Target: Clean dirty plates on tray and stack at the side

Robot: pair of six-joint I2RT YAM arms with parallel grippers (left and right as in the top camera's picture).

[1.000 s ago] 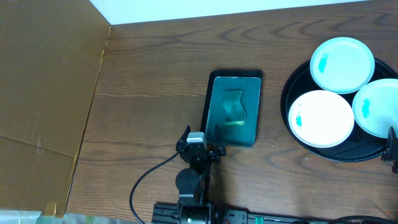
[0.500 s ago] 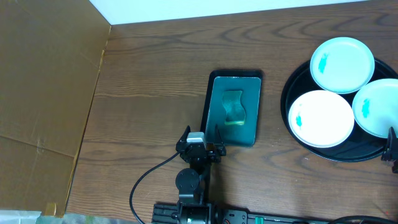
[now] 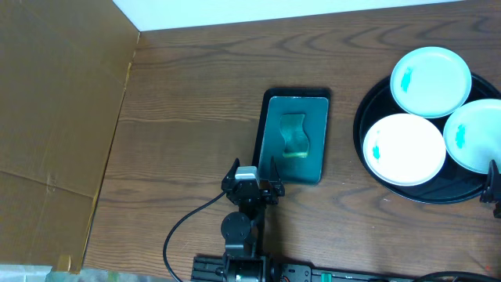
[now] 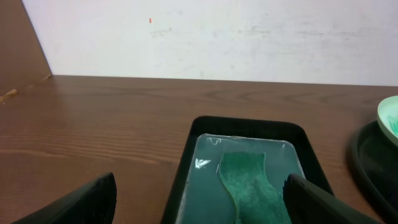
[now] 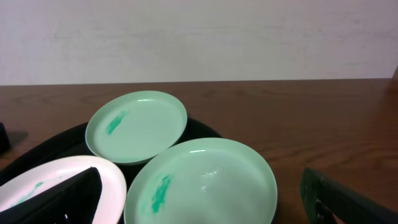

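Nothing looked done yet: all three dirty plates [image 3: 404,149] sat on the black tray [image 3: 423,193] at the right of the worktop [image 3: 188,102], each smeared teal, none stacked aside. The sponge [image 3: 293,135] lay in the small green tray [image 3: 313,117]. The left hand [image 4: 199,202] and the right hand [image 5: 199,199] were both spread wide, grasping nothing. No writing was readable.

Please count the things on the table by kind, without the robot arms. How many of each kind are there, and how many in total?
Dirty plates: 3
Round black tray: 1
Rectangular teal tray: 1
Green sponge: 1
Total: 6
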